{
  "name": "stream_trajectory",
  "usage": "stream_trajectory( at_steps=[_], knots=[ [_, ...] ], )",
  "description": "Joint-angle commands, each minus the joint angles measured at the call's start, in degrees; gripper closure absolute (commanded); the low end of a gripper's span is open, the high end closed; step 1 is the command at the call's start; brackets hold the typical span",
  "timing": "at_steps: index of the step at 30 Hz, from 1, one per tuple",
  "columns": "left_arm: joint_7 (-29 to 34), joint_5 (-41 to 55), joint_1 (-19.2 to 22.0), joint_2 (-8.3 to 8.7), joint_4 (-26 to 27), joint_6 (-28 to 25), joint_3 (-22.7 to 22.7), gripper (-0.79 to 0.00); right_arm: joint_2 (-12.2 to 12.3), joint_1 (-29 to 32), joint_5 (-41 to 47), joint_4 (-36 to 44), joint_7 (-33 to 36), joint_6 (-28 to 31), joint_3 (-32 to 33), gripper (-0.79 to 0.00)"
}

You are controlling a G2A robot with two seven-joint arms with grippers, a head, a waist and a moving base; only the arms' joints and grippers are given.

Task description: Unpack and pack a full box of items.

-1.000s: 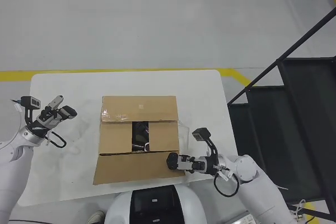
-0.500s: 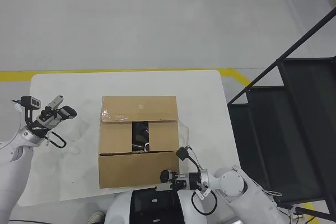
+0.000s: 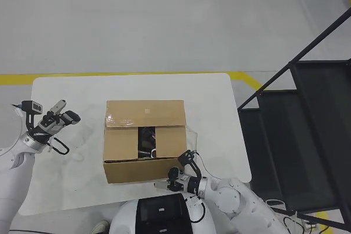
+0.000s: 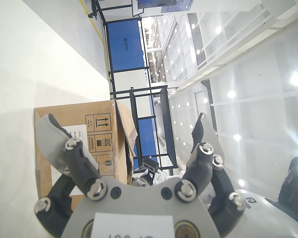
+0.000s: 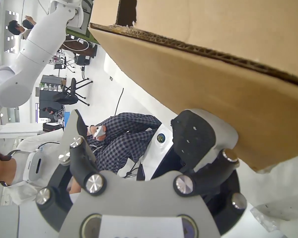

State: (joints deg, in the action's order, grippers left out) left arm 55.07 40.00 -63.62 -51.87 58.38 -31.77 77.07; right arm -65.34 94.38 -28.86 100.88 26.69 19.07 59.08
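My right pincer [image 3: 174, 180], fingers spread wide, sits at the table's [image 3: 210, 99] near edge with one pad against the near flap [image 5: 213, 75] of the box [image 3: 143, 137] mid-table, apparently to tip it, while my left pincer [image 3: 63, 113] hangs likewise spread by the left edge, out of the way.

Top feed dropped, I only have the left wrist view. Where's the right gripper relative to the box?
Observer: The right gripper is at the near right corner of the box, on the robot's side.
Operator: Holding a flap?
Observer: No. It is open with nothing between the fingers; the near flap lies outside them, by the back of one finger.
Operator: Top closed?
Observer: Not fully. Some dark items show through the middle of the top.
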Motion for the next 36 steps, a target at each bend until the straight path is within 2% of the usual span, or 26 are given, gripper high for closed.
stream_trajectory(
  at_steps=[1,7,9,12,16,21,29,36],
  knots=[
    [0.0,0.0,0.0,0.00,0.0,0.0,0.0,-0.785,0.1,0.5,2.1,1.3,1.0,0.9,-0.1,-0.785],
    [0.0,0.0,0.0,0.00,0.0,0.0,0.0,-0.785,1.3,3.1,19.6,9.1,8.1,2.5,5.3,-0.785],
    [0.0,0.0,0.0,0.00,0.0,0.0,0.0,-0.785,1.7,3.6,25.8,11.9,10.1,0.1,8.4,-0.785],
    [0.0,0.0,0.0,0.00,0.0,0.0,0.0,-0.785,1.9,3.1,27.8,13.5,8.7,-4.1,11.2,-0.785],
    [0.0,0.0,0.0,0.00,0.0,0.0,0.0,-0.785,1.5,-0.7,30.9,11.1,5.4,-12.5,11.1,-0.785],
    [0.0,0.0,0.0,0.00,0.0,0.0,0.0,-0.785,0.3,-6.9,34.2,5.6,1.7,-17.2,7.6,-0.785],
    [0.0,0.0,0.0,0.00,0.0,0.0,0.0,-0.785,-1.2,-13.5,40.3,-2.6,-3.2,-16.4,6.1,-0.785],
    [0.0,0.0,0.0,0.00,0.0,0.0,0.0,-0.785,-1.7,-18.7,41.3,-4.4,-3.8,-13.4,7.2,-0.785]
  ],
)
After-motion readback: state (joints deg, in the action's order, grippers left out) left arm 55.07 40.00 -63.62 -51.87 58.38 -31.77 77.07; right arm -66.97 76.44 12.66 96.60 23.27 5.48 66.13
